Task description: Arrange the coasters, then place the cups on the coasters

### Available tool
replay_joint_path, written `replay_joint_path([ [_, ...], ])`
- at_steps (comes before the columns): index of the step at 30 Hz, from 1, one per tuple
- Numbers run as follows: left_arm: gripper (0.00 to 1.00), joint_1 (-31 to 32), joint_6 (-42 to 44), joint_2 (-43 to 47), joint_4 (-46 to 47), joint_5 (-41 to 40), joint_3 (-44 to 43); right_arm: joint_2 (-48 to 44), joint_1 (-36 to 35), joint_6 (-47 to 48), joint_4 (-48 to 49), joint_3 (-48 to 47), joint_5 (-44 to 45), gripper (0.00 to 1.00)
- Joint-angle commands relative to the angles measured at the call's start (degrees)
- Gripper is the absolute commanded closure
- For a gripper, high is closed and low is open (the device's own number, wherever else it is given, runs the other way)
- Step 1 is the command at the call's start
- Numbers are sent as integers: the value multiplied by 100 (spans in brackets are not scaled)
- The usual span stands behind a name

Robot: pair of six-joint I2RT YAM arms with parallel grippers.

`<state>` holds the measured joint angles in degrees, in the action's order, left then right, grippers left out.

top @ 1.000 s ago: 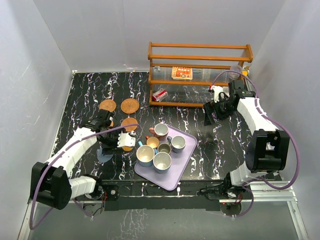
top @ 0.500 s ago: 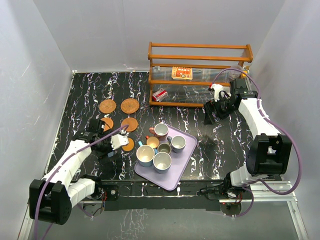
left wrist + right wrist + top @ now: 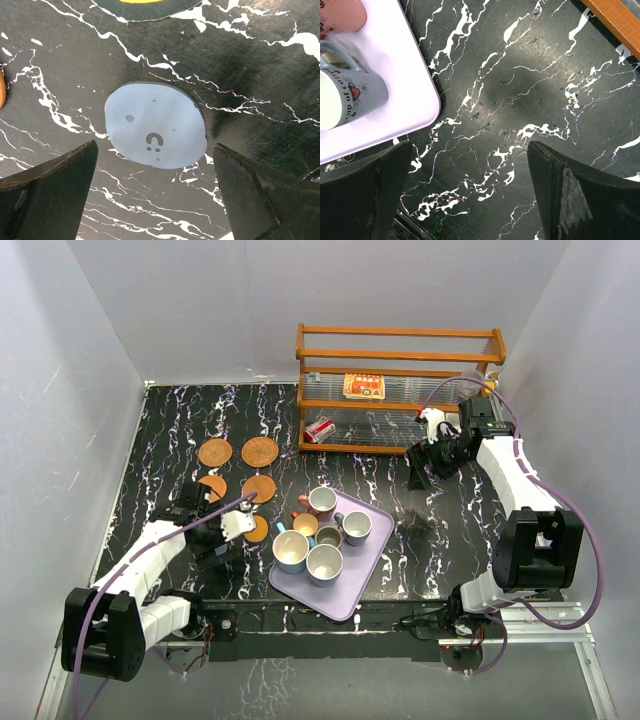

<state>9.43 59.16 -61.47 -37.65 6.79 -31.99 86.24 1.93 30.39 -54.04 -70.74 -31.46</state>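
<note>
A: Grey-blue coaster [image 3: 150, 127], where does it lie?
B: Flat on the black marble table [image 3: 440, 540], straight below the left gripper [image 3: 154, 150]. Jaws at full spread, one finger either side of the disc, clear of its edge. Nothing held.
A: And the rest of the set?
B: Beyond it, left half of the table. Orange coaster [image 3: 215, 452] beside a rattan coaster [image 3: 259, 451]. Nearer row: second orange coaster [image 3: 260, 488], plus an orange one half hidden by the arm. Last orange disc [image 3: 257, 529] just beside the wrist.
A: Cups [image 3: 324, 563]?
B: Six, all on the lilac tray [image 3: 372, 552]. None on a coaster.
A: Right gripper [image 3: 469, 145]?
B: Gaping wide, empty, over the marble between tray and wooden rack [image 3: 400, 333].
</note>
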Motion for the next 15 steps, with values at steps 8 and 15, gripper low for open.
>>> replay_joint_path([
  [8,2,-548,472,-324,403,3,34,-23,-9,55,70,-215,-137,2],
  [15,7,-743,517,-819,653,167,-199,-5,-9,41,45,-297,-141,2],
])
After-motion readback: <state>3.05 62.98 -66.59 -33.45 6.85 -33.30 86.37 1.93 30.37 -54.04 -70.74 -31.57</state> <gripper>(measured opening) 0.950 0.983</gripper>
